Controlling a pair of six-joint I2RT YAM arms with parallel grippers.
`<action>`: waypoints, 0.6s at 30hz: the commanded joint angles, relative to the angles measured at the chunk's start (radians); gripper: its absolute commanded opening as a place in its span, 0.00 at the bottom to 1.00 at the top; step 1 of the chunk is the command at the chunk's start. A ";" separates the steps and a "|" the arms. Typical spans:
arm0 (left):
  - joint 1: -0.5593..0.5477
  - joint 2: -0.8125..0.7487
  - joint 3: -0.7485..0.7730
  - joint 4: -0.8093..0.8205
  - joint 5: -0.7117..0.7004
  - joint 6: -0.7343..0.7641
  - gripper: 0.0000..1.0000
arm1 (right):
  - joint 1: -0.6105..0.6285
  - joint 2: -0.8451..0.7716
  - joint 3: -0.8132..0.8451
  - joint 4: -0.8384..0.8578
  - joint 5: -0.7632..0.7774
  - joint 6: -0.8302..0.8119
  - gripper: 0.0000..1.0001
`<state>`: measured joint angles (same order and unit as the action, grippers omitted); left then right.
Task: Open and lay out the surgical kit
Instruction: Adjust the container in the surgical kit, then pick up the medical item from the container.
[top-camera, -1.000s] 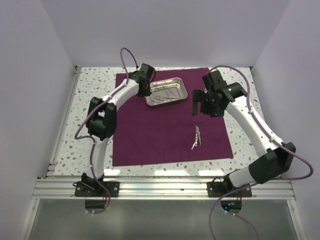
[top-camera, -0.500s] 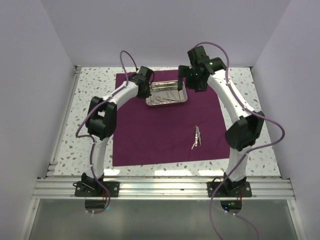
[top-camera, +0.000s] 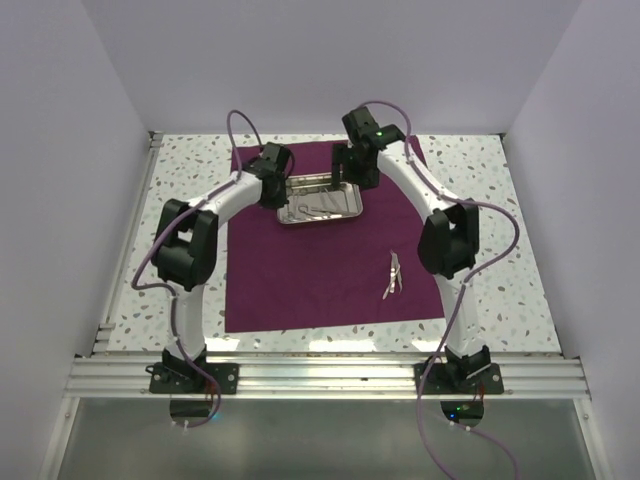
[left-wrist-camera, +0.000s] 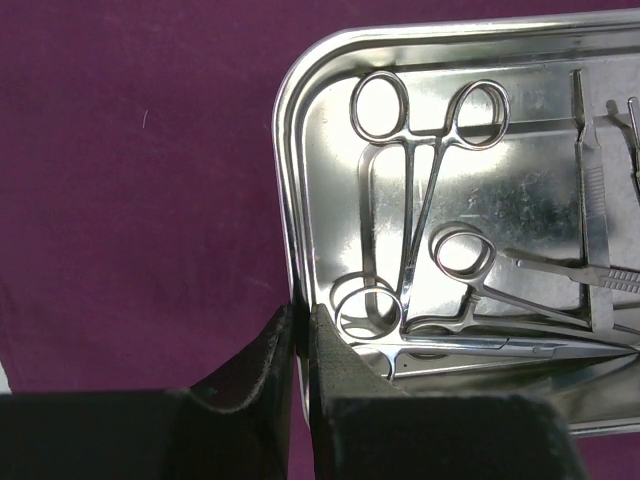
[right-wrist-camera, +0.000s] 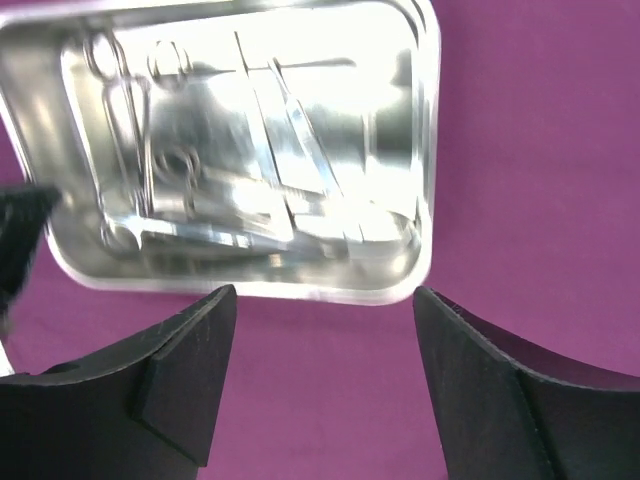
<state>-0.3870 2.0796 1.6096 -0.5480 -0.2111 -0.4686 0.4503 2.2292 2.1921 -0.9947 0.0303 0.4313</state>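
The steel tray (top-camera: 300, 220) sits on the far half of the dark purple cloth wrap (top-camera: 300, 275), with ringed forceps (left-wrist-camera: 420, 200) and other tools inside. The left gripper (left-wrist-camera: 300, 320) has its jaws pinched on the tray's left rim, apparently to steady it. The right gripper (right-wrist-camera: 322, 295) hovers over the right end, jaws spread wide and empty, likely to pick. One silver instrument (top-camera: 393, 275) lies alone nearer the arms, with bare cloth around it for more.

Wrap: dark purple cloth wrap (top-camera: 300, 270), spread flat.
Tray: shallow rectangular shiny steel tray (left-wrist-camera: 285, 160), upright on wrap's far part.
Contents: silver ring-handled forceps (left-wrist-camera: 411, 270), laid flat inside.
Loose: small silver instrument (top-camera: 393, 275), laid on wrap.
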 joint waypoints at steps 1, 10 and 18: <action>0.008 -0.070 -0.066 -0.013 0.038 0.071 0.00 | 0.048 0.059 0.102 0.054 -0.027 -0.006 0.73; 0.011 -0.093 -0.106 -0.009 0.090 0.084 0.00 | 0.076 0.237 0.207 0.134 -0.023 0.027 0.65; 0.011 -0.095 -0.097 -0.024 0.114 0.097 0.00 | 0.077 0.302 0.216 0.145 0.100 0.037 0.55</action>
<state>-0.3775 2.0190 1.5227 -0.5323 -0.1497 -0.4156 0.5308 2.5393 2.3810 -0.8894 0.0689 0.4568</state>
